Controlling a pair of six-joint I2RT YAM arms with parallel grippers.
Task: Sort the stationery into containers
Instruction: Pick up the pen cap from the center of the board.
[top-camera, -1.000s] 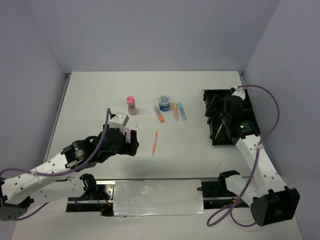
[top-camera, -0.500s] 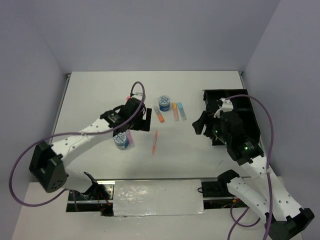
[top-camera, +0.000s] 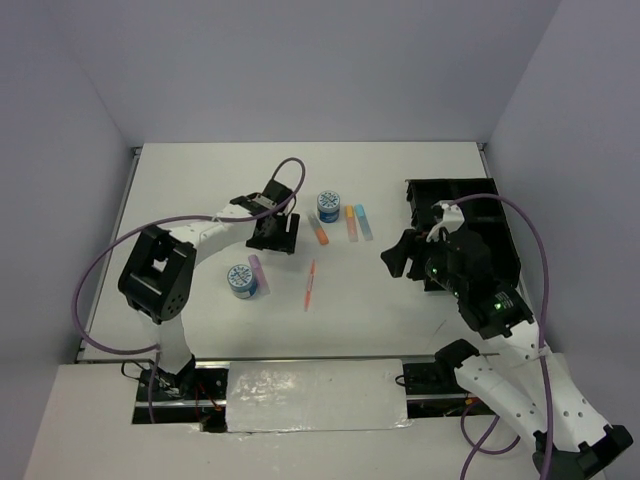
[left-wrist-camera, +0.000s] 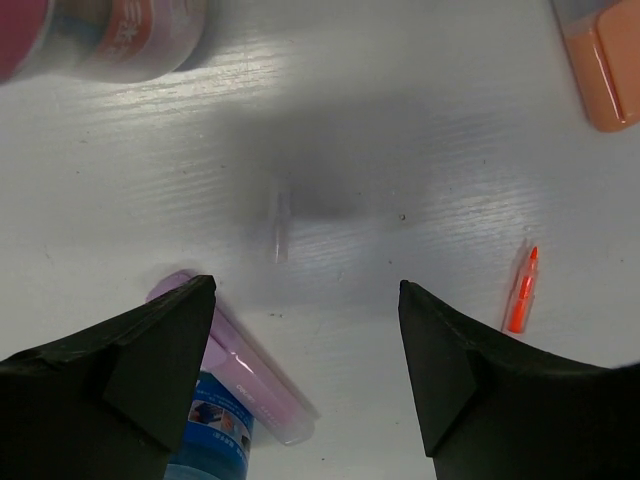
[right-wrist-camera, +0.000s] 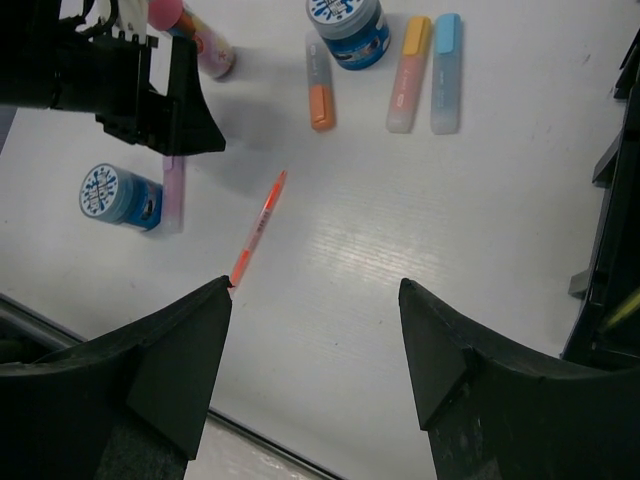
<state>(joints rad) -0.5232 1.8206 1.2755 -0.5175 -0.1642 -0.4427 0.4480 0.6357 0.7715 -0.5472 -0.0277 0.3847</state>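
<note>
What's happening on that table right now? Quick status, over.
Both grippers open, empty: left gripper low near purple marker, right gripper hovering by black tray. Orange pen, markers, tubs loose on table. Nothing blocking the pen.

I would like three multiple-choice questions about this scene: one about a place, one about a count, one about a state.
1. The purple marker lies: A beside a tub; B in the tray; C under the pen.
2. Tubs on the table: A one; B two; C four.
3. The left claw is: A open and empty; B shut on a pen; C shut on a tub.

1A: it lies right by the near tub.
2B: a second tub stands by the markers.
3A: nothing is held between its jaws.
</note>
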